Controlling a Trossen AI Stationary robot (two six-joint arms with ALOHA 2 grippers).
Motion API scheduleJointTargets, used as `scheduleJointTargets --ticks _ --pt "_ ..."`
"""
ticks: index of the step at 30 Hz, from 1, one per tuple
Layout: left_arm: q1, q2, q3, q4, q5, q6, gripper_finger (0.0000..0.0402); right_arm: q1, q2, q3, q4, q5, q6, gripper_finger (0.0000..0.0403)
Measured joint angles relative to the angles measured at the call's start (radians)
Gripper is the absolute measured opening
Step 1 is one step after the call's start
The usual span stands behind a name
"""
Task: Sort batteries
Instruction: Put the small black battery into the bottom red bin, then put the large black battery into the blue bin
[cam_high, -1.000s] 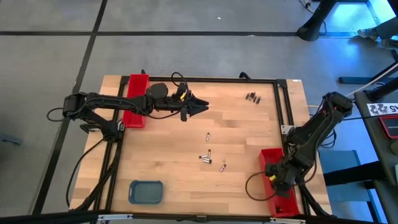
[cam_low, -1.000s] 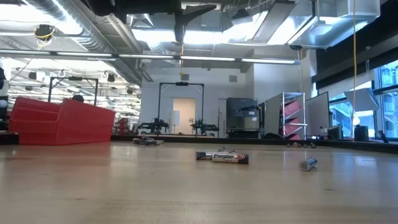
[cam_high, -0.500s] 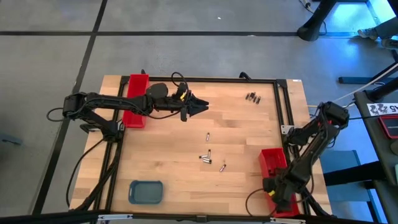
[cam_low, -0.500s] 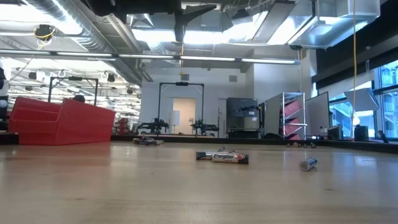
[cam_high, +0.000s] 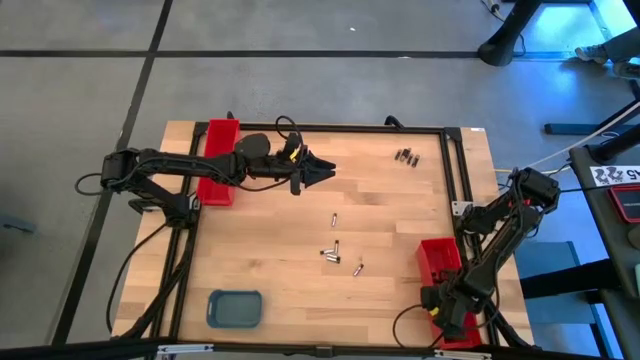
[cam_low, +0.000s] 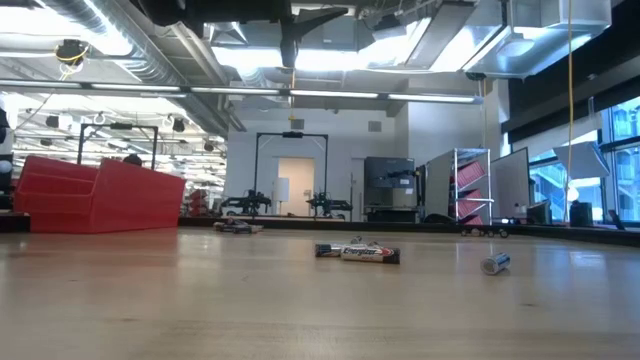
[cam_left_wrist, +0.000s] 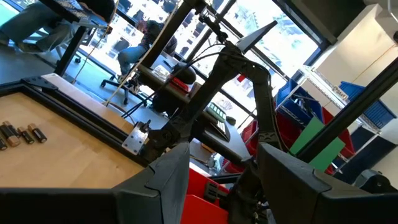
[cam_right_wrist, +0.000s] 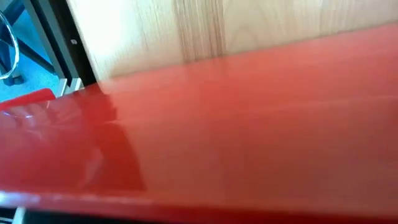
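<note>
Several small batteries lie on the wooden table. One cluster (cam_high: 405, 156) sits near the far right corner and also shows in the left wrist view (cam_left_wrist: 18, 134). Loose batteries lie at mid-table (cam_high: 333, 219), (cam_high: 330, 251), (cam_high: 357, 268), and the low view shows them lying on their sides (cam_low: 357, 252), (cam_low: 495, 263). My left gripper (cam_high: 328, 172) hovers open over the far middle of the table, holding nothing (cam_left_wrist: 224, 177). My right gripper (cam_high: 447, 312) is low over the near end of the right red tray (cam_high: 438, 262). Its wrist view shows mostly the tray's red surface (cam_right_wrist: 249, 124).
A second red tray (cam_high: 219, 160) stands at the far left, under the left arm. A blue-grey rounded tray (cam_high: 235, 307) sits at the near left. A black frame (cam_high: 455, 170) borders the table. Bare wood lies between the loose batteries and the trays.
My right arm has folded, and its gripper has moved along the right red tray toward the table's near edge. The batteries have stayed where they were.
</note>
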Motion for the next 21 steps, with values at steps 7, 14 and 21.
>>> scheduleJointTargets --ticks 7,14,21 --pt "0.000 0.000 0.000 0.000 0.000 -0.002 0.0176 0.000 0.000 -0.001 -0.008 -0.003 -0.001 0.0087" --pt "0.000 0.000 0.000 0.000 0.000 0.000 0.0176 -0.001 -0.014 0.081 -0.083 -0.082 0.001 0.0080" --pt "0.000 0.000 0.000 0.000 0.000 0.006 0.0176 -0.015 -0.100 0.325 -0.315 0.084 0.033 0.0078"
